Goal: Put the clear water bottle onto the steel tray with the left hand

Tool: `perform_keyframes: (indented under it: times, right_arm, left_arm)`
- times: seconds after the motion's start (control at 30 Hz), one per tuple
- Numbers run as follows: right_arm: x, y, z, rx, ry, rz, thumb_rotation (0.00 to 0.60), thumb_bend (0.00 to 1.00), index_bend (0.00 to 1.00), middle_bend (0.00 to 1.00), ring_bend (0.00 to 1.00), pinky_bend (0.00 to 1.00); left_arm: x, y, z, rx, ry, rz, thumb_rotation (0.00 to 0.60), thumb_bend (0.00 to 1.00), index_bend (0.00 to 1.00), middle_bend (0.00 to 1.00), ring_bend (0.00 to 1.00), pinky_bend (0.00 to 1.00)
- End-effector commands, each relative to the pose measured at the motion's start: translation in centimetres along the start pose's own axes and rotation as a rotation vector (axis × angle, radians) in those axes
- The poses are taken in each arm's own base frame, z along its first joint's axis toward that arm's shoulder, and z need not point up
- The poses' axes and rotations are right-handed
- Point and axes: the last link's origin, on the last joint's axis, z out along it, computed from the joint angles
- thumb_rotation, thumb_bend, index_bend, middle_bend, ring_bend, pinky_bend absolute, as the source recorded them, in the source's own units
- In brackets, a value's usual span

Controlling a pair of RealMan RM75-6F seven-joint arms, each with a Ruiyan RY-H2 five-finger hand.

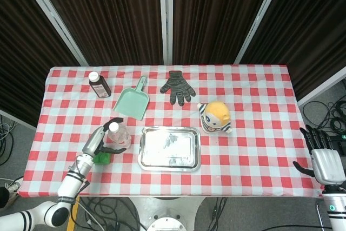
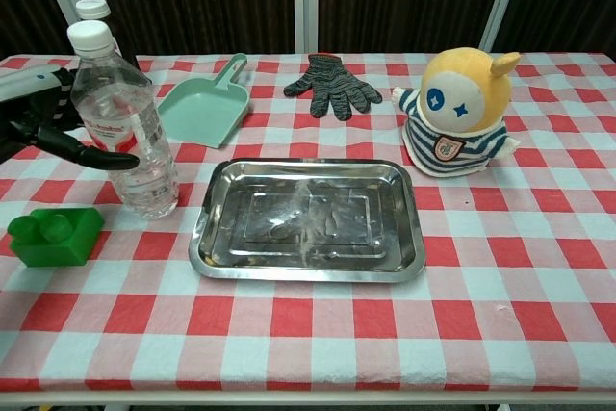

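Tabletop: fingers touching bottle

I see the clear water bottle standing upright on the checked cloth, just left of the steel tray and not touching it. It's see-through plastic with a white screw cap, a pale label with a touch of red around its middle, and ribbing on the lower half (I can't tell how much water is inside). From the head view the bottle sits near the table's front left, beside the tray. The tray is a shallow rectangle of shiny steel with rounded corners and a raised rim, lying flat, its long side running left to right.
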Motion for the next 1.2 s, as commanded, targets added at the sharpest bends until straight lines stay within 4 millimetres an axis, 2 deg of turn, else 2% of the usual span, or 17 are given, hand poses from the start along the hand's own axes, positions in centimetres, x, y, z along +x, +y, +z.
perform_keyframes:
  times: [0.03,0.23,0.37,0.53,0.63,0.77,0.93,1.0,1.03,1.07,1.1,1.2]
  right_arm:
    - [0.0,0.1,0.0,-0.002,-0.001,0.0,0.6,0.1,0.0,0.0,0.0,0.0]
    - [0.0,0.2,0.1,-0.007,-0.003,0.001,0.6,0.1,0.0,0.0,0.0,0.0]
    - [-0.1,0.3,0.1,-0.01,-0.006,0.002,0.6,0.1,0.0,0.0,0.0,0.0]
    - [0.0,0.3,0.2,-0.012,-0.003,0.002,0.6,0.1,0.0,0.0,0.0,0.0]
    - [0.0,0.2,0.2,-0.011,-0.004,0.002,0.6,0.1,0.0,0.0,0.0,0.0]
    - [0.0,0.1,0.2,-0.008,-0.003,0.003,0.6,0.1,0.0,0.0,0.0,0.0]
    - [0.1,0.0,0.1,-0.002,-0.001,0.001,0.6,0.1,0.0,0.0,0.0,0.0]
    - [0.1,-0.1,0.1,0.001,0.003,0.0,0.6,0.1,0.0,0.0,0.0,0.0]
    - [0.2,-0.1,0.0,0.001,0.005,-0.001,0.6,0.1,0.0,0.0,0.0,0.0]
    - [0.2,-0.1,0.0,0.002,0.008,0.0,0.6,0.1,0.0,0.0,0.0,0.0]
    - [0.3,-0.1,0.0,0.003,0.01,0.001,0.6,0.1,0.0,0.0,0.0,0.0]
    - [0.3,-0.1,0.0,0.002,0.007,0.001,0.6,0.1,0.0,0.0,0.0,0.0]
  left_arm:
    - [0.0,0.2,0.4,-0.005,0.01,-0.005,0.6,0.07,0.3,0.36,0.23,0.31]
    - [0.0,0.5,1.0,-0.002,0.033,-0.035,0.6,0.15,0.48,0.52,0.37,0.42]
    - [-0.1,0.6,1.3,0.014,0.027,-0.053,0.6,0.16,0.58,0.62,0.45,0.49]
    - [0.3,1.1,1.4,0.001,0.036,-0.051,0.6,0.17,0.61,0.65,0.48,0.52]
    - [1.2,2.4,1.7,-0.035,0.057,-0.042,0.6,0.18,0.61,0.65,0.48,0.52]
    - [3.2,5.4,2.7,-0.111,0.089,-0.014,0.6,0.18,0.61,0.65,0.48,0.52]
    - [6.3,11.7,4.2,-0.229,0.125,0.02,0.6,0.18,0.61,0.65,0.49,0.53]
    - [7.0,13.7,4.2,-0.249,0.115,0.018,0.6,0.18,0.61,0.65,0.49,0.53]
    - [7.1,14.0,4.0,-0.244,0.103,0.021,0.6,0.18,0.61,0.66,0.49,0.53]
    - [7.0,13.8,3.8,-0.23,0.091,0.029,0.6,0.18,0.61,0.66,0.49,0.53]
    - [6.7,12.9,3.3,-0.192,0.067,0.049,0.6,0.18,0.61,0.66,0.5,0.54]
    - [5.2,8.6,2.5,-0.049,0.004,0.043,0.6,0.19,0.62,0.66,0.5,0.54]
